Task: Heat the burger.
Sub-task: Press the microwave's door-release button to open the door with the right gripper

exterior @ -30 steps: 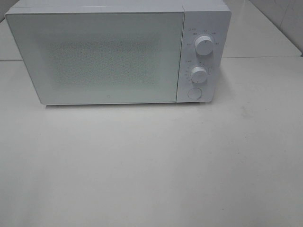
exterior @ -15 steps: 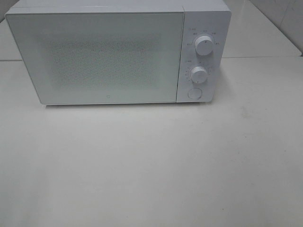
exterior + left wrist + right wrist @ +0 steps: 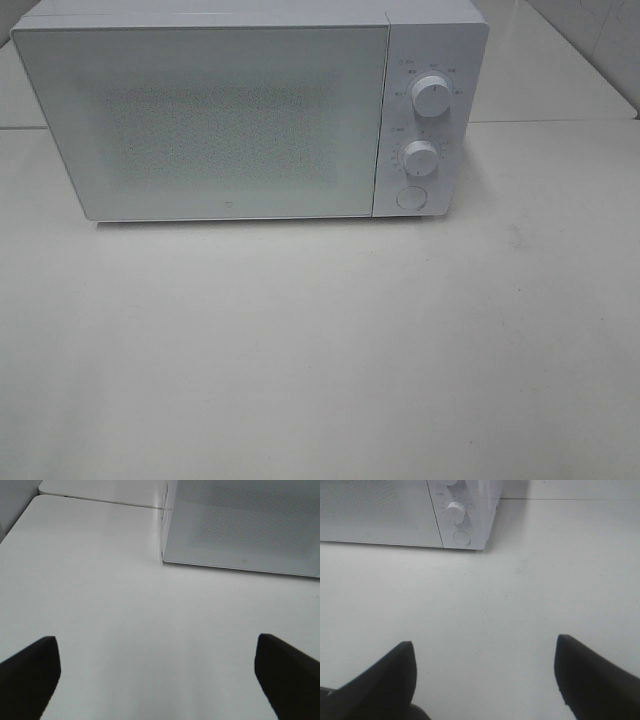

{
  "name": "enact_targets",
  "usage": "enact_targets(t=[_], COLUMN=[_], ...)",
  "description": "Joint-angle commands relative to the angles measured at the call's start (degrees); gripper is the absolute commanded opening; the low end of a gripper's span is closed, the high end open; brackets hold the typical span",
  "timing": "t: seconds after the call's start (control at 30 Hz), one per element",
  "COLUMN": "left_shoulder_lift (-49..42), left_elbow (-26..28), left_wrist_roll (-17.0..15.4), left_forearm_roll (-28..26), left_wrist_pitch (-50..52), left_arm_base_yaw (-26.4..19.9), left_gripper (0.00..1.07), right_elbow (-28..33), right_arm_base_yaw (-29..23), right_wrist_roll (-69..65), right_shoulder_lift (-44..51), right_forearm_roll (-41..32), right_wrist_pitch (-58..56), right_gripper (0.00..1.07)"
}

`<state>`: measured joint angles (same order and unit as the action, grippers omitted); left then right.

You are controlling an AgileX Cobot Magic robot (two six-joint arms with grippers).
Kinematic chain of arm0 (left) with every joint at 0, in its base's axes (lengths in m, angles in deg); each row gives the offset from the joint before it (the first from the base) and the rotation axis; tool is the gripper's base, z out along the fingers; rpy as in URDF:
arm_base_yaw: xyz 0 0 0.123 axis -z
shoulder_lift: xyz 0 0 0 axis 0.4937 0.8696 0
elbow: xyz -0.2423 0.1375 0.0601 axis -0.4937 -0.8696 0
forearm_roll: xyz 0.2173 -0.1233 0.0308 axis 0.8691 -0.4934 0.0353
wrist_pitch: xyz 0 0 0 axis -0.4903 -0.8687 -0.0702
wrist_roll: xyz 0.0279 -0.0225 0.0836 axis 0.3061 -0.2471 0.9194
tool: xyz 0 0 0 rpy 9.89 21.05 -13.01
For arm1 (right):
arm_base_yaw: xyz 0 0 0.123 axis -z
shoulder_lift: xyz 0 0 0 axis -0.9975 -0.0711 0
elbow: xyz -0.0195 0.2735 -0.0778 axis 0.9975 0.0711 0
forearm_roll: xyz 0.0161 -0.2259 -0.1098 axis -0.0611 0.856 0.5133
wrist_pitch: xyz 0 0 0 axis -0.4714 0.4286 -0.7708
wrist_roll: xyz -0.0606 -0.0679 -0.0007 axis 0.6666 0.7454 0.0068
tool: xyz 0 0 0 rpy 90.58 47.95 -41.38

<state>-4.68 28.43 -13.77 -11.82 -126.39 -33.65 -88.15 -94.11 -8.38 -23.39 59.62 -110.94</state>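
The burger is out of view in every frame. A white microwave [image 3: 250, 110] stands at the back of the white table with its door [image 3: 205, 120] shut; its frosted window shows nothing inside. Two round knobs [image 3: 431, 96] and a round button [image 3: 411, 198] sit on its right panel. Neither arm shows in the high view. In the left wrist view my left gripper [image 3: 159, 672] is open above bare table, near the microwave's [image 3: 240, 525] front left corner. My right gripper [image 3: 485, 680] is open too, with nothing between its dark fingers [image 3: 590, 680], facing the microwave's knob panel [image 3: 460, 515].
The white table [image 3: 320, 350] stretches in front of the microwave. A seam between tabletops [image 3: 550, 122] runs behind on the right. A tiled wall [image 3: 600, 40] rises at the far right corner.
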Motion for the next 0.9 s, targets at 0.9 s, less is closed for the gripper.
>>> enact_targets(t=[0.9], left_shoulder_lift=[-0.92], left_elbow=[-0.23], left_wrist_roll=[0.00], left_forearm_roll=[-0.06], left_wrist_pitch=[0.06], left_arm_base_yaw=[0.23], left_gripper=[0.98], right_elbow=[-2.35], right_arm_base_yaw=[0.34], right_wrist_roll=[3.67], right_shoulder_lift=[-22.86], right_forearm_roll=[-1.26], right_wrist_pitch=[23.26], right_gripper=[0.76])
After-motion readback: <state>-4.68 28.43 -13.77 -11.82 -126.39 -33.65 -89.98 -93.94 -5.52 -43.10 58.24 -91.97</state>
